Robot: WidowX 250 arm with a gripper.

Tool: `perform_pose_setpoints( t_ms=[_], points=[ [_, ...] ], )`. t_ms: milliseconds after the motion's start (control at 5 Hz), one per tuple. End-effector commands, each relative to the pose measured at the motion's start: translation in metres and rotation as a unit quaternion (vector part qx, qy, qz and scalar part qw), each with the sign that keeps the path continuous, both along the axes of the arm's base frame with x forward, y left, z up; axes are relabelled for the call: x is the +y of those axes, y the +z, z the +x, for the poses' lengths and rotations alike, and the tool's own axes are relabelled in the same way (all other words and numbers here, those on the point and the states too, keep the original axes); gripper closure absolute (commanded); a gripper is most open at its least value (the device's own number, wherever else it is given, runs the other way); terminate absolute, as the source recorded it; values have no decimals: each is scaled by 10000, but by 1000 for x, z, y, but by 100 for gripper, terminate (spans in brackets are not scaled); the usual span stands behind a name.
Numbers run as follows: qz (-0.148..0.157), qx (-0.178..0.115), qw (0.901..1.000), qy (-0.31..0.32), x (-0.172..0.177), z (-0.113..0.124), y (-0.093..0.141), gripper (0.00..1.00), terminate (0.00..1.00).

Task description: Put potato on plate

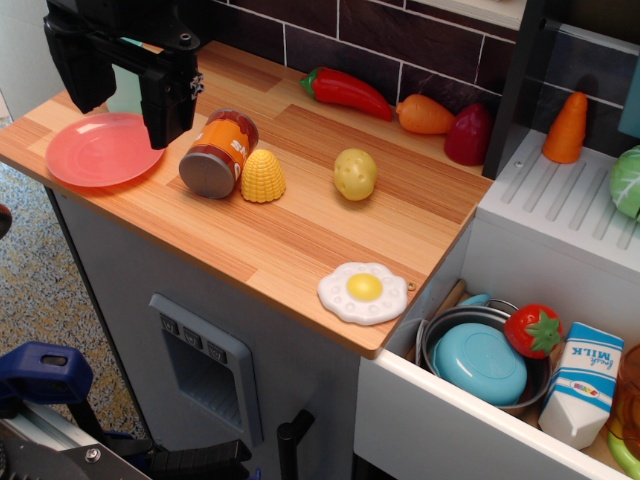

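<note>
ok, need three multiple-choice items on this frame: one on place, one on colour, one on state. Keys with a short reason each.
1. Where is the potato?
A. on the plate
B. on the bare counter, right of the corn
C. in the sink

2. What colour is the plate?
A. pink-red
B. blue
C. green

3. How does the orange can lie?
A. upright
B. on its side
C. inside the pot

Answers: 1 B, it sits on the wood apart from the corn. 2 A, a pink-red disc at the counter's left end. 3 B, its grey end faces the camera.
</note>
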State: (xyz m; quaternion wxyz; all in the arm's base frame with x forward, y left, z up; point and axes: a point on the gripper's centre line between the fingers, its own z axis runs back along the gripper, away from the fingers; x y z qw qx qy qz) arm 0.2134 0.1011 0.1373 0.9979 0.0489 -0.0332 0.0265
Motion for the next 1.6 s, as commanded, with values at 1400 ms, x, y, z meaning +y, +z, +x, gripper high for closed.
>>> perform_pose_setpoints(
  t_ms=[1400],
  points=[
    [117, -436, 9985, -316, -92, 153, -64, 0, 0]
  ],
)
